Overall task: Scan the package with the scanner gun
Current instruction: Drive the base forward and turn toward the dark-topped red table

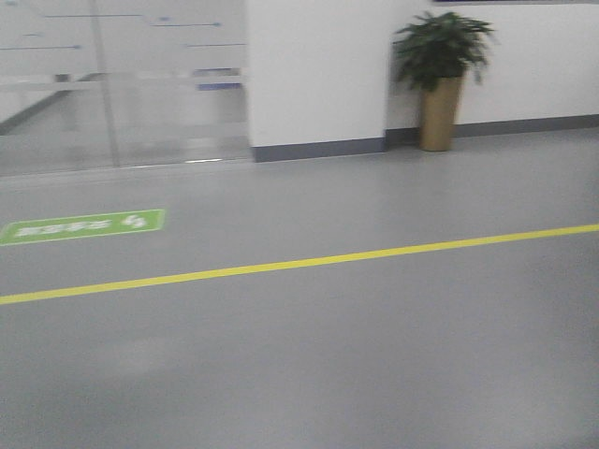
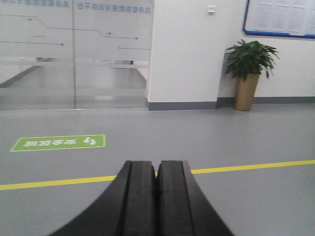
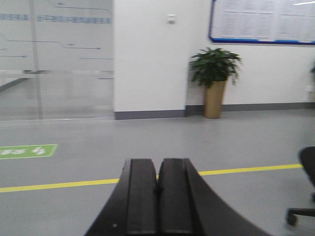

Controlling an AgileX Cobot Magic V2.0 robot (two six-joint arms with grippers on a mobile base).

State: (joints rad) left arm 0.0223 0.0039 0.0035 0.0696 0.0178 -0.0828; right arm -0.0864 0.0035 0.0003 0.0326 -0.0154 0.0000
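Note:
Neither the package nor the scanner gun shows in any view. My left gripper [image 2: 157,164] points out over the grey floor, its two black fingers pressed together with nothing between them. My right gripper [image 3: 158,162] is held the same way, shut and empty, above the floor. The front view shows no arm and no gripper, only floor and wall.
A yellow line [image 1: 299,264] runs across the grey floor. A green floor sign [image 1: 82,226] lies at the left. A potted plant [image 1: 440,79] stands by the white wall, with frosted glass panels [image 1: 122,84] to its left. An office chair base [image 3: 305,196] shows at the right.

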